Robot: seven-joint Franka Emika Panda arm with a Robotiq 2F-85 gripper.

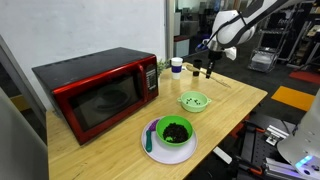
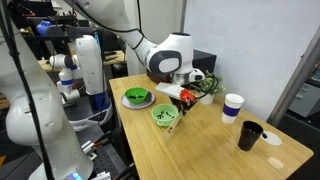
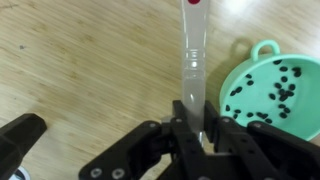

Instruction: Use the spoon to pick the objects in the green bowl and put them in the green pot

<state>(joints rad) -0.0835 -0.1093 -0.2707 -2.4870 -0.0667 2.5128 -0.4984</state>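
Observation:
My gripper (image 3: 193,115) is shut on the pale handle of the spoon (image 3: 192,60), which runs away from the jaws over the bare wood and shows a red dot at the frame's top edge. The light green bowl (image 3: 255,85), holding several small black pieces, lies just right of the spoon. In both exterior views the gripper (image 1: 206,68) (image 2: 185,95) hangs low over the table close to the green bowl (image 1: 193,108) (image 2: 160,122). The darker green pot (image 1: 176,145) (image 2: 128,96) stands on a white plate beyond the bowl, apart from the gripper.
A red microwave (image 1: 95,95) fills one end of the wooden table (image 1: 235,100). A green-handled utensil (image 1: 150,136) lies on the plate by the pot. A white cup (image 2: 233,106) and a black cup (image 2: 248,135) stand near the gripper. A black object (image 3: 20,140) shows low in the wrist view.

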